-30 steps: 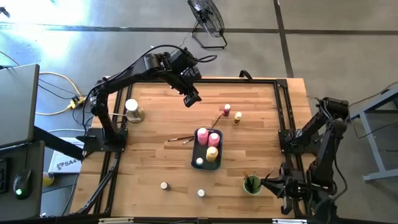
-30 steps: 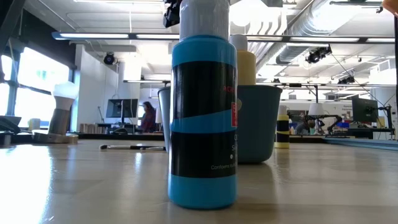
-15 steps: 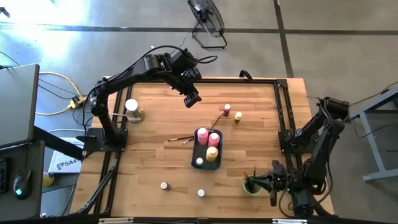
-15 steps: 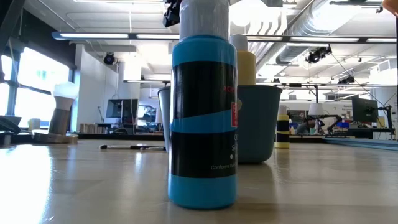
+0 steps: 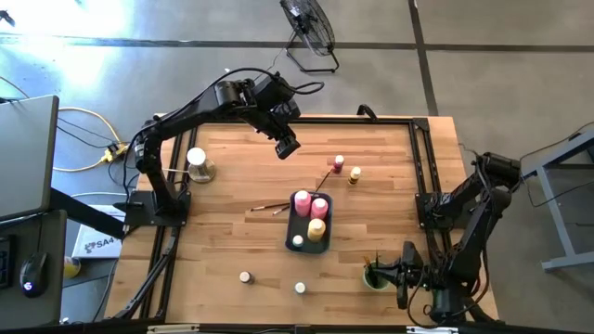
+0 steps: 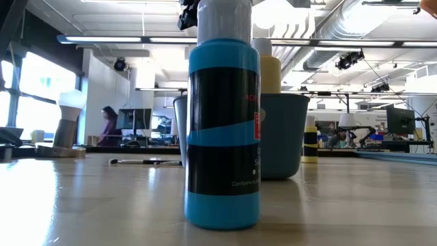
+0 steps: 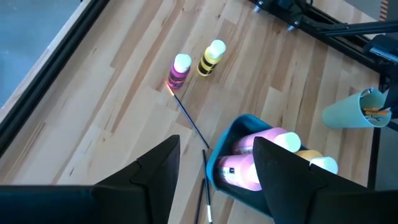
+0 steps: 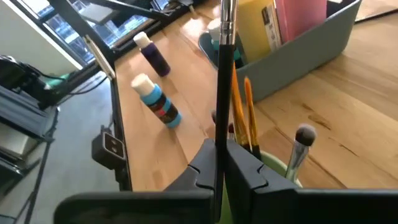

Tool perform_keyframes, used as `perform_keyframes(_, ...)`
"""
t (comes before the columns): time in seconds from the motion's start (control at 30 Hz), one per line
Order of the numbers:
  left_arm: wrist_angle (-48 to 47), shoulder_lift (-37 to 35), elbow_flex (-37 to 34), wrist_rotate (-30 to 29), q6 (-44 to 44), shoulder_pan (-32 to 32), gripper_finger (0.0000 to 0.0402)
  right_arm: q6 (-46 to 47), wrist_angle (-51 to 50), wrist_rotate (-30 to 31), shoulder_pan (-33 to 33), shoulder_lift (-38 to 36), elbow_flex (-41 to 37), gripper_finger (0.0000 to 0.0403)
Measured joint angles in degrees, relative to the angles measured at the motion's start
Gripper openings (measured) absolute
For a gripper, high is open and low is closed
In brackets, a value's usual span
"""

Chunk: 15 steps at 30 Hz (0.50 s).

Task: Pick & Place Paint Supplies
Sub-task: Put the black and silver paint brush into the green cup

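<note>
A dark tray [image 5: 292, 229] in the middle of the table holds two pink bottles [image 5: 311, 202] and a yellow one [image 5: 316, 228]. A small pink bottle [image 5: 339, 163] and a small yellow bottle [image 5: 355, 174] stand beyond it, with thin brushes [image 5: 269, 207] lying beside it. Two tiny jars [image 5: 245, 276] stand near the near edge. My right gripper [image 5: 382, 274] is at the green cup [image 5: 374, 276], shut on a thin dark brush [image 8: 219, 93]. My left gripper [image 7: 214, 180] hangs open, high over the table's far part. My right gripper pinches the thin brush by its dark handle [image 8: 217, 140] between the two fingers. The brush runs forward past the fingertips, its silver ferrule [image 8: 227, 12] at the far end. Its near end is down in the green cup.
The green cup holds orange-handled brushes [image 8: 239, 106] and a grey-tipped brush [image 8: 303, 137]. A blue bottle [image 6: 224, 130] stands at the near edge, close to the low camera. A white-topped object [image 5: 197, 162] stands at the table's left. A person walks in the room behind.
My right gripper has moved toward the table's left, closing in on the green cup, and its arm has swung after it. My left arm has kept still. A person has walked across the room behind.
</note>
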Motion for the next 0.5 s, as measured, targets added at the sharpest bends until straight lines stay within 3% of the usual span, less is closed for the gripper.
perform_keyframes(0.3,0.02,0.0,0.0,-0.06,0.0,0.0,0.02,-0.13,-0.37,0.53,0.02,1.73,0.0,0.0004)
perform_keyframes(0.5,0.02,0.0,0.0,-0.18,0.0,-0.02,0.02,-0.23,-0.46,-5.19,0.04,1.72,0.0,0.0021)
